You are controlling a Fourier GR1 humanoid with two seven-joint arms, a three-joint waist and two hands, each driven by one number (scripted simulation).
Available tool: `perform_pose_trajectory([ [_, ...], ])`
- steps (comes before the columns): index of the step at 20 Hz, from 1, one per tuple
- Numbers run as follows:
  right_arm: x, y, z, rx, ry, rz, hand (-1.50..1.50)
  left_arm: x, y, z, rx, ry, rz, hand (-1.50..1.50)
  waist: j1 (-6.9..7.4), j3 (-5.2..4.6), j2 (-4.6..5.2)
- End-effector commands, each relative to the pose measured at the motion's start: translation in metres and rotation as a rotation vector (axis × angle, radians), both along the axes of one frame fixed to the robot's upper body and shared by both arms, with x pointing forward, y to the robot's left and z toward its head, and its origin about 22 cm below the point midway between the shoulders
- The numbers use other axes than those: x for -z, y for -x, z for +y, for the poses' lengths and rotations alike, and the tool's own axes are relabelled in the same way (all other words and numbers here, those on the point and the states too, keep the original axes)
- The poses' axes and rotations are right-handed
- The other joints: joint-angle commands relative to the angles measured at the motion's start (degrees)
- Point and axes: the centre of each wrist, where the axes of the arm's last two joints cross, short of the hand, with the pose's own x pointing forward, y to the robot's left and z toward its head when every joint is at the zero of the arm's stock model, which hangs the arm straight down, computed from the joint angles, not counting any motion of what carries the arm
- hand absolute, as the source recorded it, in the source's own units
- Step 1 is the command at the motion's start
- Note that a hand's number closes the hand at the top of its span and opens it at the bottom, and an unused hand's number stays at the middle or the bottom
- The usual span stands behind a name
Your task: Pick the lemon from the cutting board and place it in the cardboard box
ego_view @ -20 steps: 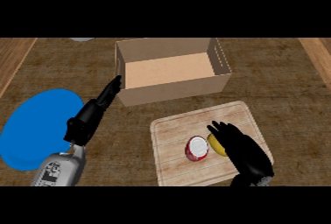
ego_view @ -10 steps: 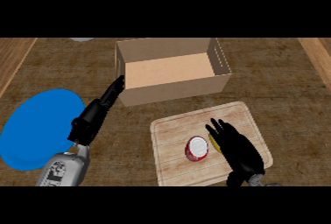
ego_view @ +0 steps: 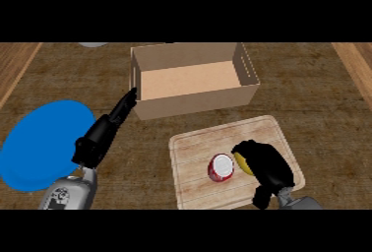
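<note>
On the cutting board (ego_view: 218, 147), the lemon (ego_view: 242, 163) is enclosed by the curled fingers of the right hand (ego_view: 265, 165). It should be lifted straight up before being carried to the far cardboard box (ego_view: 193, 101).

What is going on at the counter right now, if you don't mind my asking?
The robot's right hand is curled over the lemon on the cutting board, beside a red and white round object. The lemon is not yet lifted. The cardboard box stands open beyond the board. The left hand reaches toward the box's corner, next to a blue plate.
</note>
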Motion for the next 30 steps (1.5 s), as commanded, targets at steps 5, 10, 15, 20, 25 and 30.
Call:
perform_pose_trajectory([
  [5,-0.016,0.000,0.092,-0.073,0.005,-0.089,1.50,0.003,0.001,-0.006,0.005,-0.002,0.009,0.00,0.57,0.60,0.76],
  [10,-0.038,-0.021,0.145,-0.087,-0.004,-0.164,1.50,-0.011,-0.015,0.001,0.036,-0.003,-0.008,0.00,1.66,0.65,1.04],
  [15,-0.051,-0.012,0.170,-0.070,-0.069,-0.356,1.50,0.002,-0.005,-0.013,0.016,0.005,-0.029,0.00,1.20,0.64,0.80],
  [20,-0.107,0.005,0.179,-0.092,-0.166,-0.411,1.50,-0.021,-0.003,0.003,-0.007,-0.013,0.009,0.00,0.50,0.64,0.54],
  [25,-0.148,0.035,0.167,-0.148,-0.270,-0.448,1.50,-0.018,-0.001,-0.009,0.012,-0.006,-0.002,0.00,-0.15,0.64,0.50],
  [30,-0.197,0.063,0.163,-0.055,-0.400,-0.548,1.50,-0.003,-0.015,0.017,-0.008,0.000,-0.003,0.00,-0.28,0.60,0.61],
])
